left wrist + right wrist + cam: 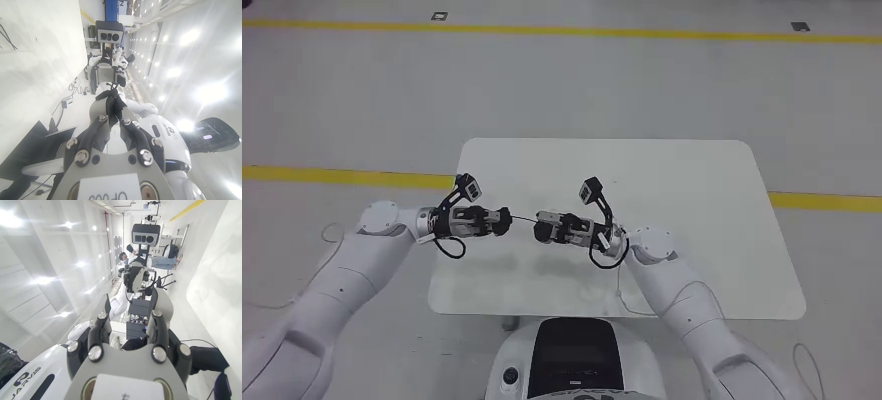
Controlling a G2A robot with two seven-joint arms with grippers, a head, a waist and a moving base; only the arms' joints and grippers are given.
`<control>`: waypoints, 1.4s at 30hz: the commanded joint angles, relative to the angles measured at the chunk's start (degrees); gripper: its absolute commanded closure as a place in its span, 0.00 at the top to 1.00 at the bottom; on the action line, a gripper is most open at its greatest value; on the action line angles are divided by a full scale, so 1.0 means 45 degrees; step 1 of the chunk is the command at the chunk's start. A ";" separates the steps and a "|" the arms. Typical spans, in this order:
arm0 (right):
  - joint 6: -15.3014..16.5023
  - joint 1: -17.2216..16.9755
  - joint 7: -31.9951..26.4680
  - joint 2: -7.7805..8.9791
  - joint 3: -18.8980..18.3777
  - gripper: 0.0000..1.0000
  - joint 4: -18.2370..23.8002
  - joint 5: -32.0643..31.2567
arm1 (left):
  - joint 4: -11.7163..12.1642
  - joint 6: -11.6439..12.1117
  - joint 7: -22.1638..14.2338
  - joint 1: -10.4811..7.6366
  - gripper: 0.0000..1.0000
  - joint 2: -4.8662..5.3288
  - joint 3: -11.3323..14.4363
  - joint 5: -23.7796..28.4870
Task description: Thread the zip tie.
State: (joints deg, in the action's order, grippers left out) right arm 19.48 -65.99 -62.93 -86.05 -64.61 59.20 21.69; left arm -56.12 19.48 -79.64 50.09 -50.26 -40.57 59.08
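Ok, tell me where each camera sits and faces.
Top view: above the arms, looking down at the table; both arms show, zip tie between.
Left wrist view: on that wrist, looking along the left end effector at the right end effector.
Right wrist view: on that wrist, looking along its own the opposite way.
Shared: each wrist view shows the other arm's end effector.

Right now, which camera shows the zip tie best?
Left wrist view: the zip tie sits close up, pinched in the shut left hand. The top view gives a thin line running toward the right hand. In the right wrist view it's too small to tell.
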 commanded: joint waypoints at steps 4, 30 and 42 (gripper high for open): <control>0.0000 -0.0088 -0.0099 0.0070 0.0039 0.35 0.0200 -0.0070 | 0.0125 0.0000 0.0000 -0.0162 0.00 0.0039 0.0361 0.0251; 0.0000 -0.0162 0.0233 0.0235 0.0182 0.05 0.0408 0.0093 | 0.0397 0.0000 0.0000 -0.0632 0.00 0.0156 0.1333 0.0823; 0.0000 -0.0191 0.0386 0.0294 0.0193 0.00 0.0478 0.0085 | 0.0598 0.0000 0.0000 -0.0787 0.00 0.0112 0.1621 0.0808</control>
State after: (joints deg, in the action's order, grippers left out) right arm 19.48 -66.81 -61.24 -84.75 -63.73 61.31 22.11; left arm -53.44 19.48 -79.64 46.61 -49.73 -33.37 62.87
